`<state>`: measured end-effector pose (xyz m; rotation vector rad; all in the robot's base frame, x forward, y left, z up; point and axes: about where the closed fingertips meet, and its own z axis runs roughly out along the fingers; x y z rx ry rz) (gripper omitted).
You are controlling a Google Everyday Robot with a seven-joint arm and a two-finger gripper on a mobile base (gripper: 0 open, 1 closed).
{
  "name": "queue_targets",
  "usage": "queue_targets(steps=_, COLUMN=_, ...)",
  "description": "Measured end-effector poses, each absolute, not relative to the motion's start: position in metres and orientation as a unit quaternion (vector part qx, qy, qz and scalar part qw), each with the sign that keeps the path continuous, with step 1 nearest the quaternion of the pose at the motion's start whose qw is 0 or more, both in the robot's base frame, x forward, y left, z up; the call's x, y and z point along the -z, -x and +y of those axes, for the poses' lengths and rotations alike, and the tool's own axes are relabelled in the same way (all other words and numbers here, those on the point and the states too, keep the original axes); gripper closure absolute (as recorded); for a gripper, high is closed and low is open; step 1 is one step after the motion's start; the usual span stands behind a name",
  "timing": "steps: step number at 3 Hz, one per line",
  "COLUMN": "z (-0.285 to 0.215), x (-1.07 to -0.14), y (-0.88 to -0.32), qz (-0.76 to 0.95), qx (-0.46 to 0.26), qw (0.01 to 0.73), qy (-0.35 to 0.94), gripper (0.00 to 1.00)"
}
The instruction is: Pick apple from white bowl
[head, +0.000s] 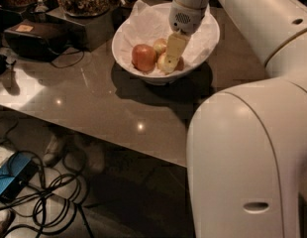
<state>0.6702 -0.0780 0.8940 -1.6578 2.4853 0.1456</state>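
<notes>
1. The robot's white arm (242, 14) reaches in from the upper right, and its gripper (173, 53) points down into the large, round white bowl lined with crumpled white paper (125, 31).
2. The gripper's pale yellow tip lies against the round, yellow-green apple with a faint blush (162, 63), which sits low in the bowl, right of centre and near the front wall.
3. The view does not show how far the jaws are parted, nor whether they have hold of the apple.
4. A darker red apple (143, 57) rests just to the left of the pale one, and a smaller red-and-yellow apple (159, 45) sits behind them, beside the gripper.
5. The bowl stands on a glossy dark brown table (94, 98), towards its far edge.
6. A black box (32, 36) lies on the table to the left, well apart from the bowl.
7. Black cables (49, 197) tangle on the floor below, next to a blue device (12, 180).
8. The robot's bulky white body (242, 167) fills the lower right.
</notes>
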Motion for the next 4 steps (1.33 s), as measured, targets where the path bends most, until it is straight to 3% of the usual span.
queue_targets(steps=4, z=-0.076, x=-0.868, y=-0.671, qz=0.827, qx=-0.062, qw=0.046, qy=0.557, gripper=0.28)
